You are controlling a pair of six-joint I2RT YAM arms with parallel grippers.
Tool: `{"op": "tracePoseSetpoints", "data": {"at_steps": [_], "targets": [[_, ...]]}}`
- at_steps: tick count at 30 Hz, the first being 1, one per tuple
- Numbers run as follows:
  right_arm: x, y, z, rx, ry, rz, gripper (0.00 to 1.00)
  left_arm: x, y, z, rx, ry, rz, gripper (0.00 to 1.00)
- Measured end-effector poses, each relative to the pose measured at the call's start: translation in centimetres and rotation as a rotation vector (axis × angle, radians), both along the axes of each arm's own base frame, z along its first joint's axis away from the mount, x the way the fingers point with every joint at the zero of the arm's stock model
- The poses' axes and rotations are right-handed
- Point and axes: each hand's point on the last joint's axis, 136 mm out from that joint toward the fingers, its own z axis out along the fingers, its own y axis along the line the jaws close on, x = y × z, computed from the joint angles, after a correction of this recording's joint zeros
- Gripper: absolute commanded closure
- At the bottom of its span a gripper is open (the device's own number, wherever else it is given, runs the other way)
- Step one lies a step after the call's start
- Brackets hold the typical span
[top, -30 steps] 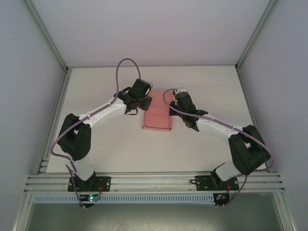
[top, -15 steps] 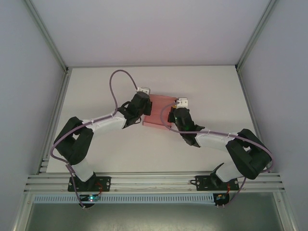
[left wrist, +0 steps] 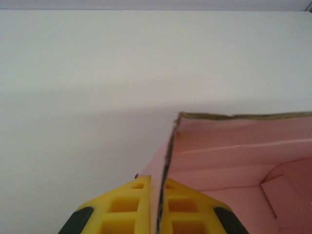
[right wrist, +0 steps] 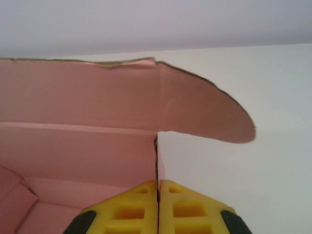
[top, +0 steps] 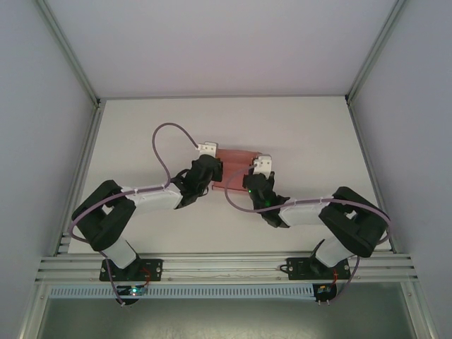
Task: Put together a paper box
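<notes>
I see left end effector (left wrist: 157, 197) pinching box (left wrist: 234, 161) wall, right end effector (right wrist: 158, 195) pinching opposite wall. Risk: thin card creases or slips out if I pull unevenly.

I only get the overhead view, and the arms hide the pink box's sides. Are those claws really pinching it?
Observer: Yes. The left gripper is shut on the box, with the card edge of its left side caught between the jaws.
Operator: And the other claw?
Observer: The right gripper is shut on the box's right side in the same way.
Operator: Is the box closed on top?
Observer: No, it is open. A rounded flap sticks out from the right end of the far side.
</notes>
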Motion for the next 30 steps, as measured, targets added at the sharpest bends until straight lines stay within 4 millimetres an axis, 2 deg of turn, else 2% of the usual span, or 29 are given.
{"op": "tracePoseSetpoints", "data": {"at_steps": [3, 8, 11, 14, 18, 20, 21, 22, 23, 26, 28, 29, 30], "targets": [[-0.9, -0.2, -0.9, -0.008, -0.016, -0.014, 0.93, -1.2, -0.1, -1.2, 0.006, 0.010, -0.003, 1.00], [-2.1, -0.3, -0.9, 0.001, -0.038, -0.017, 0.94, -3.1, -0.1, -1.3, -0.010, -0.016, -0.012, 1.00], [-2.6, -0.3, -0.9, 0.003, -0.041, -0.008, 0.94, -3.8, -0.1, -1.3, -0.016, -0.020, -0.022, 0.89], [-3.1, -0.4, -1.0, -0.007, -0.044, -0.008, 0.94, -4.3, -0.4, -1.7, -0.018, -0.004, -0.036, 0.85], [-3.3, -0.6, -1.0, -0.018, -0.046, -0.014, 0.95, -5.4, -0.6, -3.1, 0.022, 0.066, -0.061, 0.85], [-3.4, -0.7, -1.0, -0.025, -0.044, -0.017, 0.95, -5.5, -0.7, -3.0, 0.039, 0.099, -0.059, 0.75], [-3.4, -0.7, -1.0, -0.032, -0.043, -0.017, 0.95, -5.7, -0.7, -3.0, 0.048, 0.116, -0.060, 0.64], [-3.5, -0.7, -1.0, -0.036, -0.043, -0.018, 0.95, -6.0, -0.7, -3.0, 0.053, 0.130, -0.063, 0.58], [-3.6, -0.7, -1.0, -0.043, -0.044, -0.020, 0.96, -6.3, -0.7, -3.0, 0.055, 0.147, -0.064, 0.55], [-3.6, -1.0, -1.1, -0.060, -0.045, -0.030, 0.96, -7.6, -0.1, -3.1, 0.073, 0.192, -0.072, 0.40], [-3.7, -1.1, -1.1, -0.069, -0.045, -0.037, 0.96, -8.4, 0.4, -3.0, 0.090, 0.218, -0.073, 0.22], [-3.7, -1.1, -1.1, -0.070, -0.045, -0.039, 0.96, -8.8, 0.7, -2.9, 0.101, 0.230, -0.072, 0.06], [-3.7, -1.2, -1.1, -0.073, -0.045, -0.041, 0.96, -9.2, 1.0, -2.8, 0.109, 0.239, -0.069, 0.00]]}}
